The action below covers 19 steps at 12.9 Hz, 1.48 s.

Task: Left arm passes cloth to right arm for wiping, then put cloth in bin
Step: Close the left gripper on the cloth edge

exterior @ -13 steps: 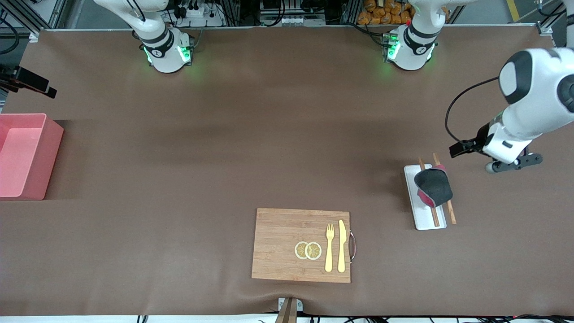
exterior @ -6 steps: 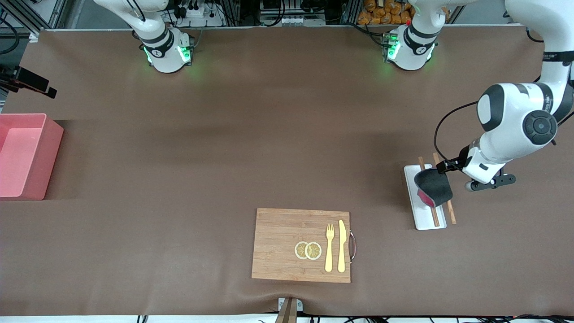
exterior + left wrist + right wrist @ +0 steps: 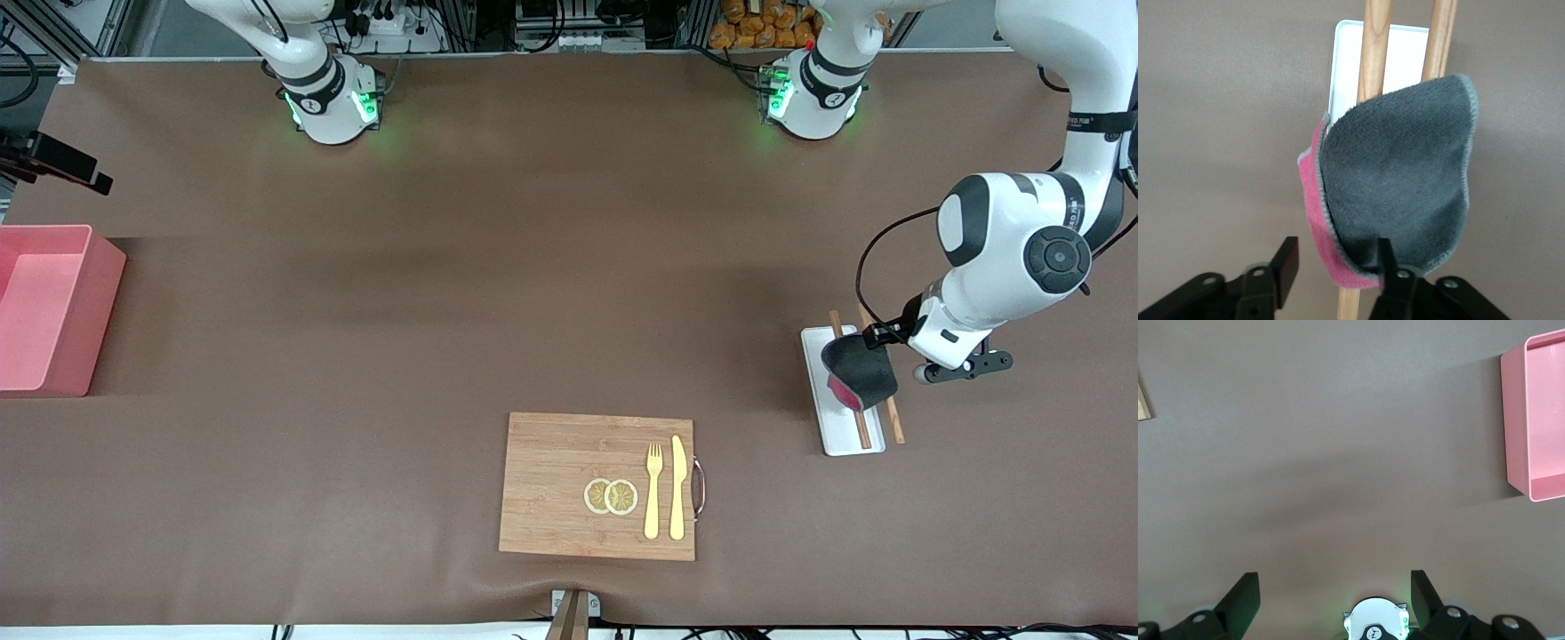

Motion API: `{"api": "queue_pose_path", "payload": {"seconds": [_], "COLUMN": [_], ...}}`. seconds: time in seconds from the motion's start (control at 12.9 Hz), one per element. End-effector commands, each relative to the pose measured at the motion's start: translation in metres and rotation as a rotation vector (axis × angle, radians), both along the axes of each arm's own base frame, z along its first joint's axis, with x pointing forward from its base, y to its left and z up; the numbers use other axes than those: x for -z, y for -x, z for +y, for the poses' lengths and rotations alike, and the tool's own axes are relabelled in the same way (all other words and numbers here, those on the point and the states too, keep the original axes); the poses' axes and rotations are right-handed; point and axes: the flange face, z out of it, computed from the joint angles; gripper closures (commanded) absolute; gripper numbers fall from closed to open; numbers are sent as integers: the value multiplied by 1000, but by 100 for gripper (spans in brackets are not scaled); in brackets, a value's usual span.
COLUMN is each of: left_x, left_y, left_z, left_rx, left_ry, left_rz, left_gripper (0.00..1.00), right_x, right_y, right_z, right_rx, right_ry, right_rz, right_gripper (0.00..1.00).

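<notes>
The left gripper [image 3: 1337,263] straddles an edge of the cloth [image 3: 859,372], its fingers [image 3: 1286,261] still apart and not yet clamped. The grey-and-magenta cloth lies draped over two wooden sticks [image 3: 862,425] on the white tray [image 3: 840,436], toward the left arm's end of the table [image 3: 498,284]. The right gripper [image 3: 1335,597] waits with fingers spread, high above bare table near the pink bin [image 3: 49,307], which sits at the edge by the right arm's end.

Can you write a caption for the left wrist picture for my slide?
Left gripper closing around the edge of the grey-and-pink cloth draped over two wooden sticks on a white tray.
</notes>
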Motion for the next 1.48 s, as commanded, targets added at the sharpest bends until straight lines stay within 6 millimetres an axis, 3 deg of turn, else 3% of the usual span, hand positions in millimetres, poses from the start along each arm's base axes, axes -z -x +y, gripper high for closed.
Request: {"api": "queue_pose_path", "payload": {"seconds": [0.0,0.16,0.7,1.01,1.24,1.4], "left_x": [3,4,7,5,-14,-35], "left_y": [-5,-5,-5,-6,-6,-2], "left_z": [-2,-1,-2,-9,-19,-36], "left_rx": [2,0,2,14,30,59], "left_ry": [-7,-7,-6,-3,1,6], "left_rz": [-4,-3,2,-1,-25,-43], "left_gripper": [47,50,97,100,100,100], "right_x": [-2,-1,-2,6,20,41], "right_y": [1,1,1,-4,-13,-27], "right_z": [3,3,3,17,21,49], "right_rx": [6,6,6,-14,-21,-68], "right_ry": [-2,-2,-2,0,-9,-38], "right_rz": [-3,-1,-3,13,37,73], "right_gripper": [0,0,0,0,0,0]}}
